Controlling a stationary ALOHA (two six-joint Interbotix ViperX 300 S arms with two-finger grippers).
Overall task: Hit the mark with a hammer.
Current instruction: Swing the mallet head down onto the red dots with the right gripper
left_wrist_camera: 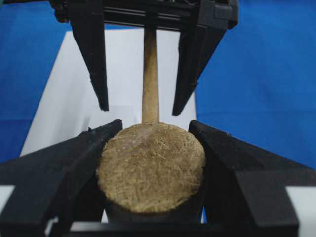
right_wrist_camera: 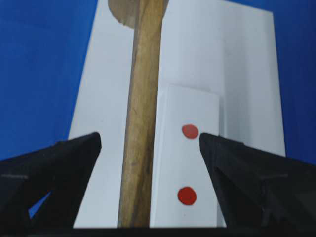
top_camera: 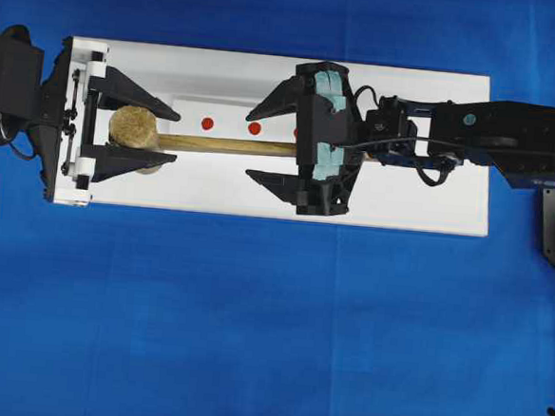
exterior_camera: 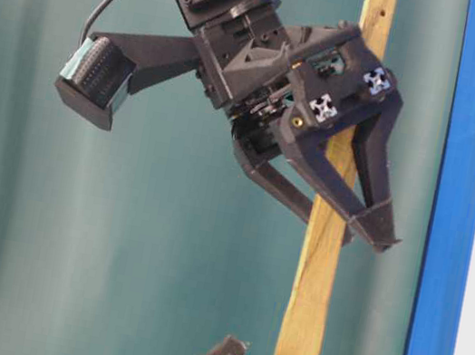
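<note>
Overhead exterior: left gripper [top_camera: 145, 130] jaws pinching hammer [top_camera: 135, 128] head, right gripper [top_camera: 268, 141] jaws spread; mark [top_camera: 255, 127] visible here

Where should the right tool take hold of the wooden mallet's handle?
Grip the light-brown wooden mallet on its long flat handle, coming from above with fingers astride its narrow sides. The left tool already clamps the cylindrical head; the open right tool straddles the bare shaft.

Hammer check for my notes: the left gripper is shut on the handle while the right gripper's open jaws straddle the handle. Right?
Not quite. The left gripper is shut on the hammer's head, not its handle, as the left wrist view shows. The rest holds: the right gripper is open with its jaws either side of the handle.
</note>
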